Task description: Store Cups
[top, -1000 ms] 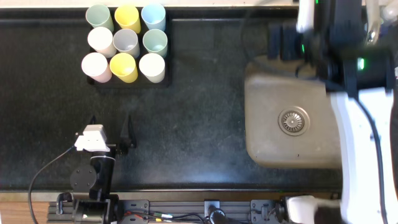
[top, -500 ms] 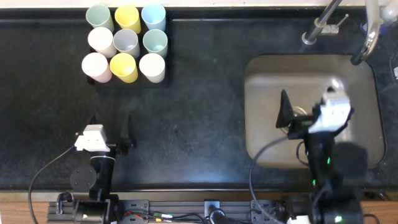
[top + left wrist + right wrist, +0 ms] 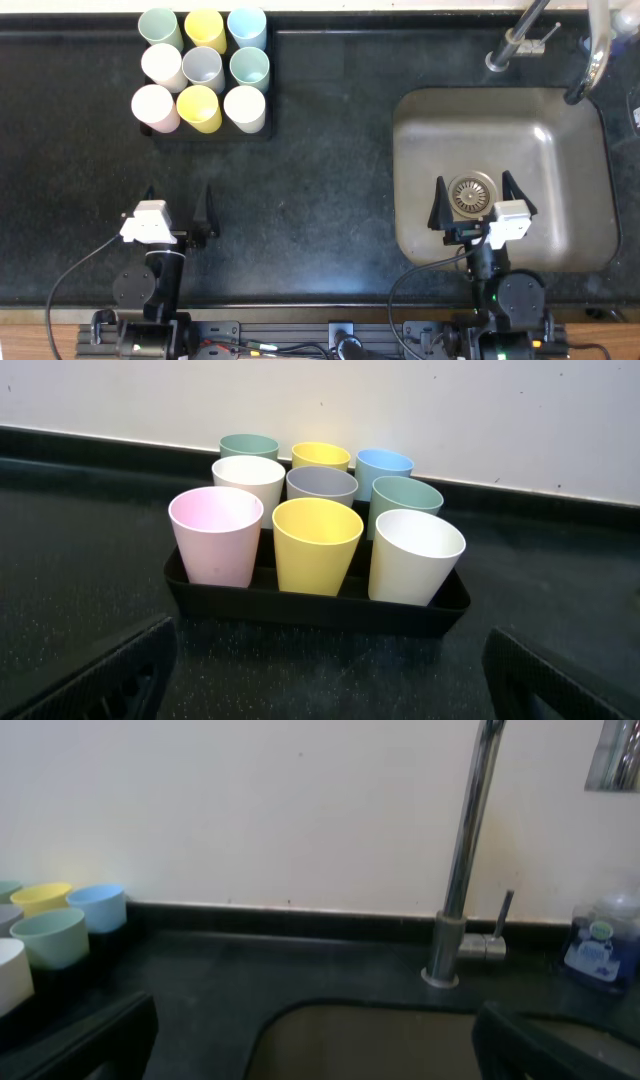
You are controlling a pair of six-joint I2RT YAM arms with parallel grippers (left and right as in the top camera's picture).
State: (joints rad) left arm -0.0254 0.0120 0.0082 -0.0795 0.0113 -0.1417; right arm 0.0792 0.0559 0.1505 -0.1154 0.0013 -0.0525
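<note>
Top view: 9 cups [image 3: 203,68] stand upright in a 3-by-3 block inside the tray [image 3: 271,120], at the far left of the counter [image 3: 320,200].

1. Left gripper [image 3: 178,203]: near its base, well apart from the tray, jaws released, holding nothing.
2. Right gripper [image 3: 476,196]: over the sink [image 3: 420,120], jaws spread, holding nothing.

Assessment: all 9 places look filled, so storing appears complete or nearly so.

Procedure, should a cup need reseating:
- Use the left arm, which faces the tray.
- Take the near row first, since the cups stand close together.
- Set 1 finger inside the rim and 1 outside.
- Lift straight up to avoid tipping neighbours or dragging the tray.
</note>
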